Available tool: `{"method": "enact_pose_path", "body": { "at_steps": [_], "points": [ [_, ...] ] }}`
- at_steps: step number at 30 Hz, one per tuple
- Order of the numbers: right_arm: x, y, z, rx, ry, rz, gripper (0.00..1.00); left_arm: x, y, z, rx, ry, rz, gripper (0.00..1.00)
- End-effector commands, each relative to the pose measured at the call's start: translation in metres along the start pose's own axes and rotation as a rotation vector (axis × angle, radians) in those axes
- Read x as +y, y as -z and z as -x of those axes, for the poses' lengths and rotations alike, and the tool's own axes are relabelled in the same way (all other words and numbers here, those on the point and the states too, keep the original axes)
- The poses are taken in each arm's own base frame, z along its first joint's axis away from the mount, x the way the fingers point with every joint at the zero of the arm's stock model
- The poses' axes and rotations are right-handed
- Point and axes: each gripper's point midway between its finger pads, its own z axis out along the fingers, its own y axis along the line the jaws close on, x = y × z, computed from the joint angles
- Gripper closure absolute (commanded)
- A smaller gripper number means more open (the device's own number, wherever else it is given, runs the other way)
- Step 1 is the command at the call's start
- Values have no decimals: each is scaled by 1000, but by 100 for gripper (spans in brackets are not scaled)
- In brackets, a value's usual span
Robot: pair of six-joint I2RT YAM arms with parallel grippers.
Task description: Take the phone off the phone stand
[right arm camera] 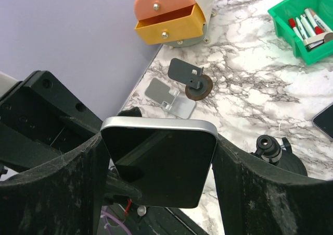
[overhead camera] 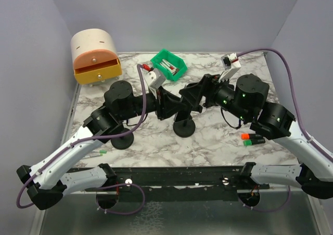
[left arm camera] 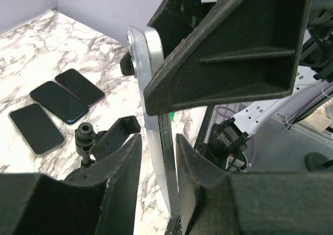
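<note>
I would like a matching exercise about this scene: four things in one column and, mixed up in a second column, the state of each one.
Things
1. phone
2. green bin
3. yellow drawer
4. three spare phones

States
A. lying flat on the table
B. pulled partly open
C. gripped by both the left gripper and the right gripper
D. holding markers

Pairs: 1-C, 2-D, 3-B, 4-A

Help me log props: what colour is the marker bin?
Green bin; the top external view shows it best.
</note>
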Motion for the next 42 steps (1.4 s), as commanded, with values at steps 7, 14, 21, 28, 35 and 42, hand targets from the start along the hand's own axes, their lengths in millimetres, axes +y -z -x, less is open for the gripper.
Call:
{"method": "enact_pose_path", "body": {
  "at_steps": [7, 14, 21, 28, 35, 42],
  "points": [
    [6, 0, 21, -52, -60, -23, 100, 7, 2, -4, 42, -32, 57, 88],
    [4, -6, 20, -58, -89, -42, 100, 13, -1, -4, 44, -30, 88, 61],
    [3, -9, 29, -100, -152, -65, 100, 26, -2, 3, 20, -50, 167, 74],
    [3, -16, 34, -121, -202, -92, 100, 29, 2, 7, 6, -76, 189, 77],
    [4, -25, 33, -119, -231, -104, 100, 32, 2, 6, 8, -93, 206, 76],
    [4, -26, 31, -114, -227, -104, 100, 31, 5, 11, -13, -108, 205, 99]
  ]
}}
